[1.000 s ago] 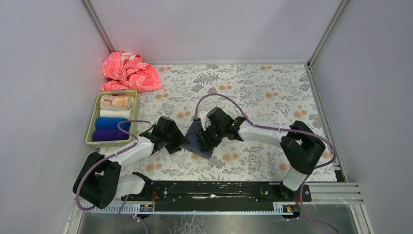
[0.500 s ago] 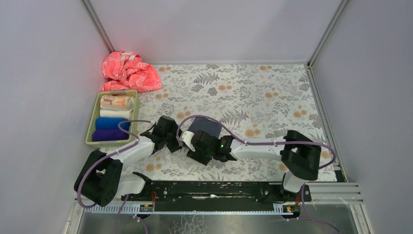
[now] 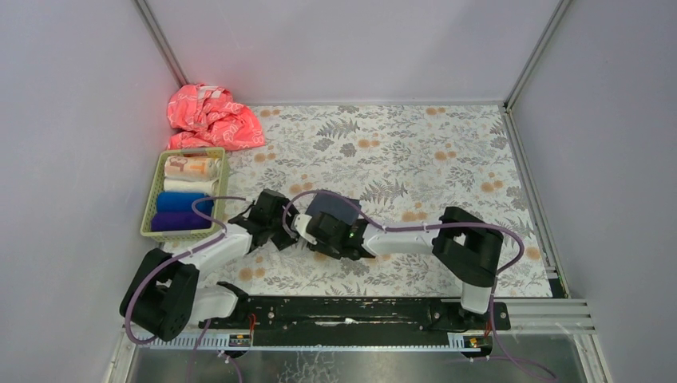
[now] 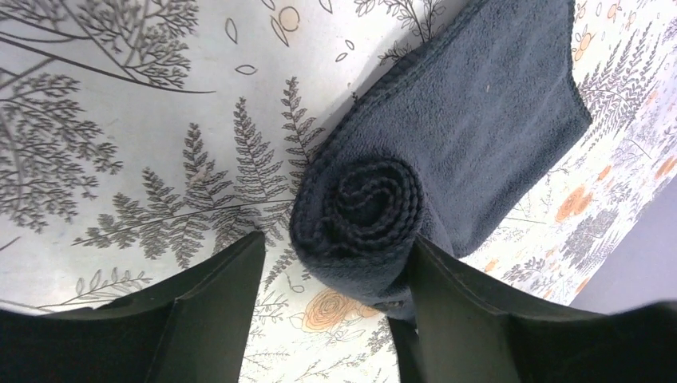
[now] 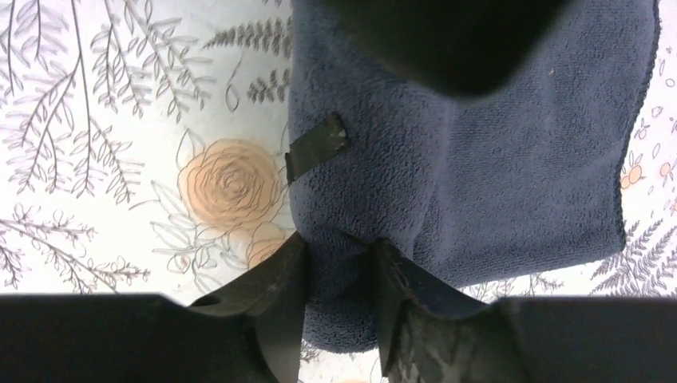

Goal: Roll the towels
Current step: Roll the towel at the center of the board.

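Near the surface's [image 3: 447, 144] near edge, left of centre, your right gripper [image 5: 339, 243] pinches the half-rolled towel [image 4: 479, 104], apparently to hold its coil tight. Your left gripper [image 4: 337, 239] straddles the roll's end unclenched, likely guiding it. Farther left, finished rolls [image 3: 180, 201] fill the basket [image 3: 152, 215].

Brightly, evenly lit from above, shadows soft; crisp overhead, dark and blurred along both wrist views' lower edges.

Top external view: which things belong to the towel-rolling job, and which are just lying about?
Job in hand:
- dark blue towel, partly rolled
- rolled towels, in the green basket

Lying about:
- pink crumpled cloth, far left corner
- floral table covering
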Tool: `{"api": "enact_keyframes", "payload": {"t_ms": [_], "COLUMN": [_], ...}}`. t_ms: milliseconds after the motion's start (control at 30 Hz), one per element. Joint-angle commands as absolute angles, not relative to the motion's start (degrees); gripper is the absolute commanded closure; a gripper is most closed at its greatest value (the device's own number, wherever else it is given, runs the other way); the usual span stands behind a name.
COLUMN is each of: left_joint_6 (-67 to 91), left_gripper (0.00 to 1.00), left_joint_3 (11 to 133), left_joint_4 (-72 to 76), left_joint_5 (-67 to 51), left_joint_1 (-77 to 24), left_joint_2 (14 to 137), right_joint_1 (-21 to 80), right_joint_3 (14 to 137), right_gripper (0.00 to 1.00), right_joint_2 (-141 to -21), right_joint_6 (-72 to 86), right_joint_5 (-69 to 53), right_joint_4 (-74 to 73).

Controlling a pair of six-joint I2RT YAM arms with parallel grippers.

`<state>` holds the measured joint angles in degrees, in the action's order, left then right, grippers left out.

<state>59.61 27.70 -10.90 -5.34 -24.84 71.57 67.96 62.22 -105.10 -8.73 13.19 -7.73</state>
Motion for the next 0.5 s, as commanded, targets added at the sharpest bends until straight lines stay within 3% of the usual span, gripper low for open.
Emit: {"api": "enact_keyframes", "payload": {"t_ms": [0,100,133,167,467], "left_joint_6": [58.0,57.7,57.4,57.2,57.3], "left_gripper": [0.32,0.21,0.04,0.01,0.0], "left_joint_3": [26.2,27.0,27.3,27.6,27.3], "left_joint_4": [-16.9,-19.4,-20.3,-21.1,-23.5], "left_joint_5": [-2.6,-1.8,-1.6,-1.4,-4.2], "left_joint_1": [-23.3,-21.9,-21.5,-21.3,-21.2], "left_joint_2": [68.5,64.5,63.4,62.4,55.5], "right_joint_1": [63.0,59.6,58.5,57.3,48.9], "right_joint_3": [65.8,68.4,69.3,70.2,70.3], "right_gripper": [0.68,0.8,0.83,0.86,0.9], "right_joint_2": [-108.9,-109.5,-110.0,-110.6,-115.8], "right_joint_6": [-7.2,-4.6,-3.5,-2.2,13.5], "right_joint_5": [-0.5,-11.9,-15.7,-19.7,-48.8], "right_joint_4": [-11.9,-15.8,-17.1,-17.8,-12.1]}}
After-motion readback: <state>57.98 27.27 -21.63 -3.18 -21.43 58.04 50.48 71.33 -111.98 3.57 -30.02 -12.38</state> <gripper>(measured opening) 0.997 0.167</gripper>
